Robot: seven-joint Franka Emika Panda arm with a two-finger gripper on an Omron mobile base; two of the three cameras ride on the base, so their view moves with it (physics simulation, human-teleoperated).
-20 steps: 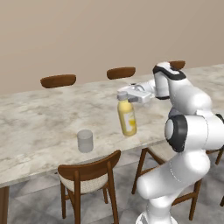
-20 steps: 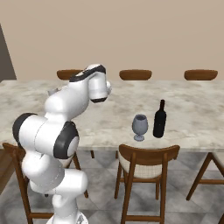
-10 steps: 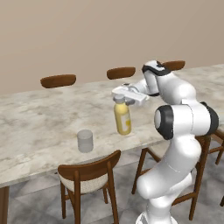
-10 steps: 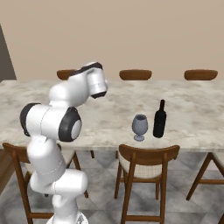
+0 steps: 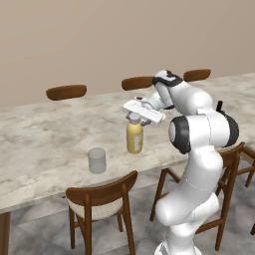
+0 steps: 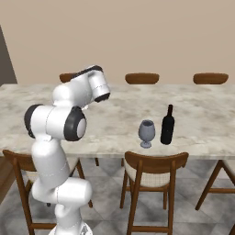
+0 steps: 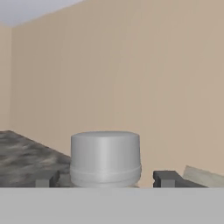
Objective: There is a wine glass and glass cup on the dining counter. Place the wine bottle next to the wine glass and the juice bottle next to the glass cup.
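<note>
The pincer (image 5: 135,119) holds the juice bottle (image 5: 134,138) by its neck, a fingertip (image 7: 168,178) on either side below the cap; whether the base rests on the dining counter (image 5: 45,144) cannot be told. Near it, on the side away from the arm's elbow, stands the glass cup (image 5: 97,160). Farther off, beyond the arm, the wine bottle (image 6: 167,125) stands just beside the wine glass (image 6: 146,133). Risk: a tilted release could topple the bottle against the cup.

The juice bottle (image 5: 134,138) is held mid-frame in the pincer, the glass cup (image 5: 97,160) lower left of it. In the right base view, the wine bottle (image 6: 167,125) stands just right of the wine glass (image 6: 146,133).
</note>
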